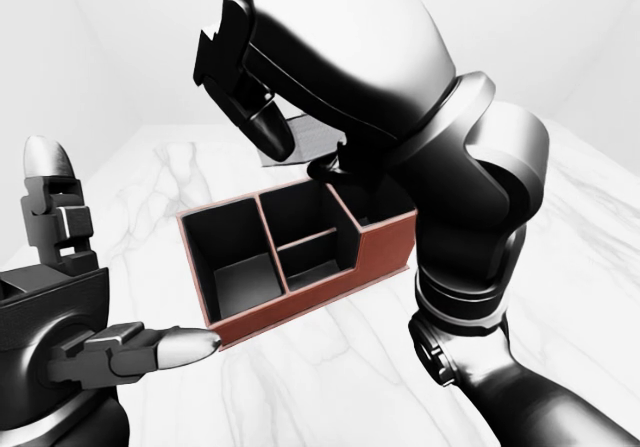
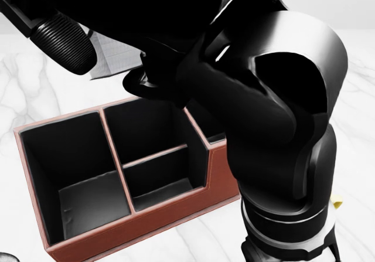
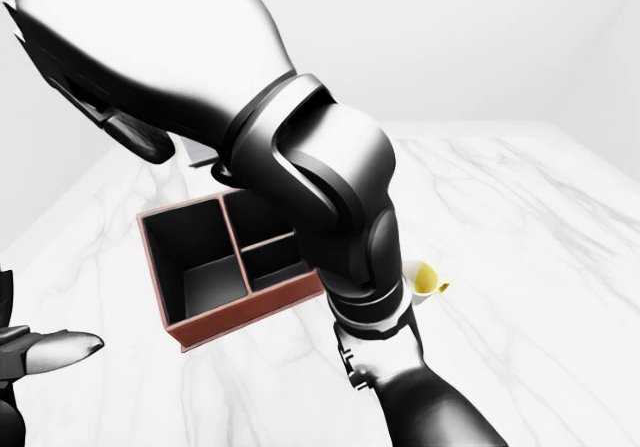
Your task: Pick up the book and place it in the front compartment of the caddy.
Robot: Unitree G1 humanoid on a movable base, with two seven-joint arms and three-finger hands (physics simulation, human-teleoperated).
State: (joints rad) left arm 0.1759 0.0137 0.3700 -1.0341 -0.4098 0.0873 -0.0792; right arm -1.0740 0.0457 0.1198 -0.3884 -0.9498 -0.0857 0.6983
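Carry step in hand. Right robot hand is clamped on the grey book, held above the red-brown caddy. Left robot hand stands spread, empty, beside it. Next, I judge: lower the book into the front compartment.

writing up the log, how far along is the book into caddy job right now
Done: the book is off the table, lifted in the right hand above the caddy. In hand: carrying it over the compartments; the arm hides most of it. Left: every compartment that shows is empty, so lowering the book into the front one and letting go remain. The left hand is open beside the caddy, holding nothing.
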